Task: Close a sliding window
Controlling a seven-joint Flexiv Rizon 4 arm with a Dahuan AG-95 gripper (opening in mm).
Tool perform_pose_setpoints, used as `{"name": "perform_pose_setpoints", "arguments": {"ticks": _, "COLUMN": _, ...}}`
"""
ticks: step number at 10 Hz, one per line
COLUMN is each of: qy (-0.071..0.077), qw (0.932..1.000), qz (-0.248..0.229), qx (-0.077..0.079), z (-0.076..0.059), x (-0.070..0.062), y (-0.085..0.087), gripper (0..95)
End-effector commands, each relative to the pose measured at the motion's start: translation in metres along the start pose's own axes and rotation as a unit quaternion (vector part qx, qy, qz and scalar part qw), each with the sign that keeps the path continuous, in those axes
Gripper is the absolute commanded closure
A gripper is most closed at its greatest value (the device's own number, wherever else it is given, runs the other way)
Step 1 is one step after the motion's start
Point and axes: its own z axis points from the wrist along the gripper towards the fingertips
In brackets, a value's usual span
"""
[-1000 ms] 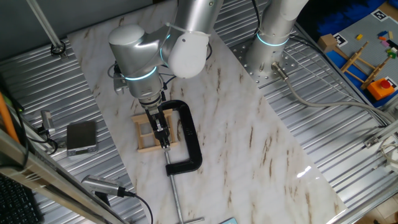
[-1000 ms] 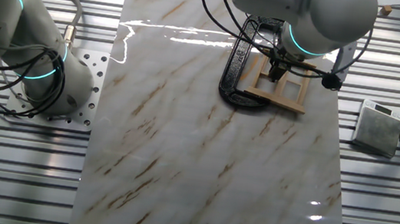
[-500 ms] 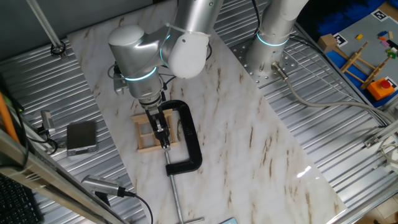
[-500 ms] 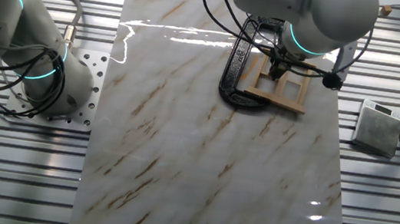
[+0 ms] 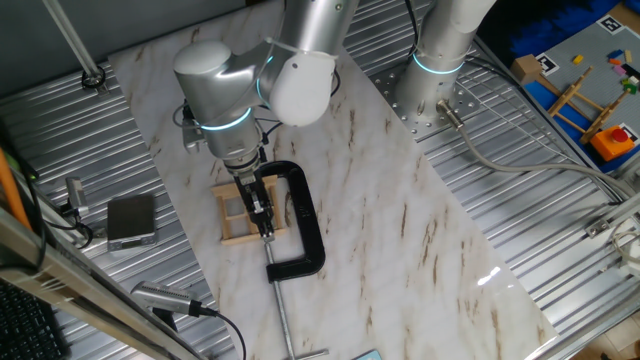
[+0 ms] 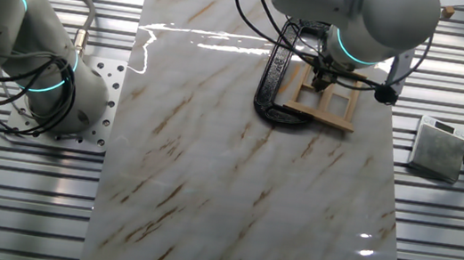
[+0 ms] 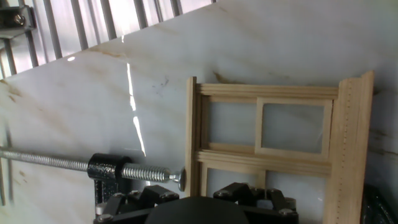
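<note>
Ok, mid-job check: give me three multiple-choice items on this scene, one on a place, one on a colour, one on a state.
1. Where does the light-wood sliding window lie?
A. on the marble board
B. on the metal slats
C. on the grey box

2. What colour is the C-shaped metal clamp?
A. red
B. black
C. white

3. How does the clamp's threaded screw stand against the window?
A. withdrawn far off
B. its tip at the frame's edge
C. lying across the panes

Answers: 1 A, both fixed views show the frame flat on the marble board. 2 B, it is black throughout. 3 B, the hand view shows the tip meeting the frame's side.
</note>
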Motion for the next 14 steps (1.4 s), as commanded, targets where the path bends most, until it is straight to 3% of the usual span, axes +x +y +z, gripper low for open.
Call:
{"name": "perform_pose_setpoints", "arguments": {"ticks": 1, "qy": -0.001, "qw": 1.0000, "qz": -0.001, "qx": 0.000, "z": 0.000, "x": 0.002, "y": -0.002, "gripper": 19.0}}
{"name": "perform_pose_setpoints", "arguments": {"ticks": 14, "qy": 0.007, "qw": 0.9997, "qz": -0.021, "qx": 0.003, "z": -0.014, "x": 0.011, "y": -0.032, "gripper": 19.0}}
